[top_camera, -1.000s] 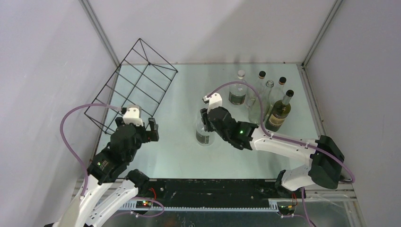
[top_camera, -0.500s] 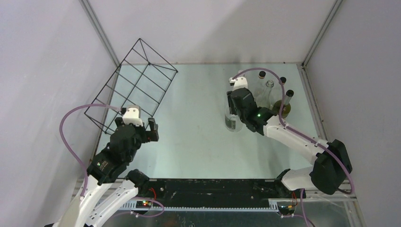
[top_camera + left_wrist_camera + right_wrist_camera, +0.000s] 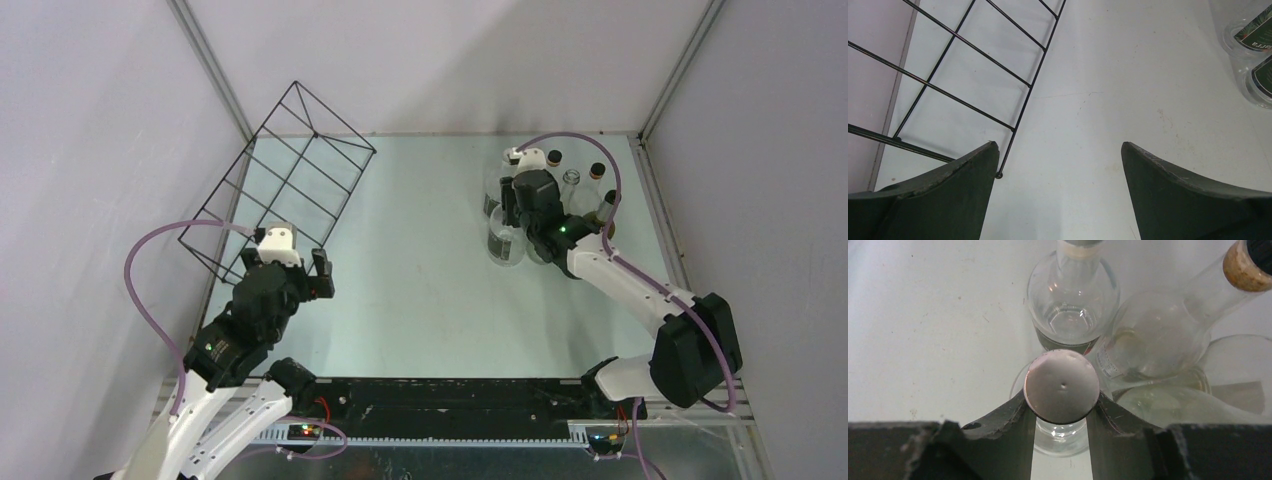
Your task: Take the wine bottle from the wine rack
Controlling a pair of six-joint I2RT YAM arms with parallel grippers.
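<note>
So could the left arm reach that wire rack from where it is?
Probably yes. The left hand is open and empty, the rack has its near corner just beside it, and nothing stands between them.

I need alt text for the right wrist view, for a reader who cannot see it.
Seen from above, the right gripper is shut on a clear bottle at its silver cap. Beyond it, other clear bottles stand on the pale table.

Table (image 3: 420, 280), pale green: one black wire wine rack (image 3: 285, 175) at far left, tilted toward the wall; cluster of upright glass bottles (image 3: 571, 183) at far right.
</note>
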